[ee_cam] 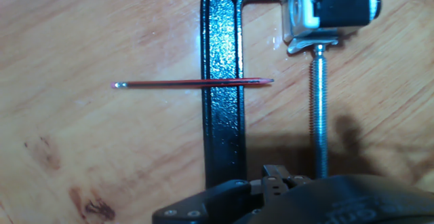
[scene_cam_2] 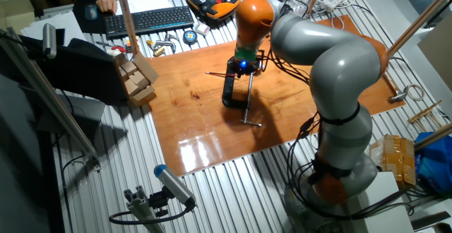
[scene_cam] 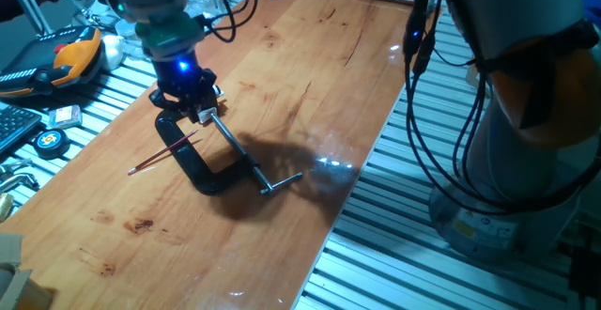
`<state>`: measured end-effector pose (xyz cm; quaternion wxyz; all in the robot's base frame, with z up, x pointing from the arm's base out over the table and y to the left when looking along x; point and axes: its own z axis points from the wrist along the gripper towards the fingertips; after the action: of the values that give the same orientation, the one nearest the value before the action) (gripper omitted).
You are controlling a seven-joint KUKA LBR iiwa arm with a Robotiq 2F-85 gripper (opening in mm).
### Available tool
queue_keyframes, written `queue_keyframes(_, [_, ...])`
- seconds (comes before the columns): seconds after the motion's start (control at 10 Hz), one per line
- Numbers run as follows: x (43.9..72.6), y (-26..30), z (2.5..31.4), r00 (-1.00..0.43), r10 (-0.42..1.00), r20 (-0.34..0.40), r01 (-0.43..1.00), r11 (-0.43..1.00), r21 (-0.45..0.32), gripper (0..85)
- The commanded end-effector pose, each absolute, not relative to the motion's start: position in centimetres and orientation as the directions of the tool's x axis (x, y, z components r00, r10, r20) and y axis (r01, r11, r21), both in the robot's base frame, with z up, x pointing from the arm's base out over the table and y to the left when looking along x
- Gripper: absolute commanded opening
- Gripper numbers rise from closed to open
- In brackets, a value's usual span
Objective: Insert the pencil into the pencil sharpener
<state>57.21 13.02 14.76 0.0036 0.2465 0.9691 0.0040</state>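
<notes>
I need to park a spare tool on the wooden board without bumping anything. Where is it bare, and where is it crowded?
Bare wood lies on the wooden board beyond the black clamp, toward its far end, and on the near corner. It is crowded at the clamp: the pencil lies across its frame, the pencil sharpener sits at its jaw, and the gripper hovers above.

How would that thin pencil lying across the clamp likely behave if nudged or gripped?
The pencil is thin and straight, so probably stiff, very light, and hard to pinch. It rests across the black clamp, seemingly raised off the table, so a nudge may pivot or roll it off.
</notes>
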Motion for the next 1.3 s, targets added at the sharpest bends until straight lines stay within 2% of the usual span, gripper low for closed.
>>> queue_keyframes(0.0, [57.3,13.3,14.6,-0.874,0.486,-0.008,0.486,0.874,0.008,0.0])
queue_keyframes(0.5, [57.9,14.1,12.8,-0.862,0.507,-0.018,0.507,0.862,0.012,0.0])
queue_keyframes(1.2, [58.8,15.1,11.8,-0.843,0.537,-0.016,0.537,0.844,0.005,0.0])
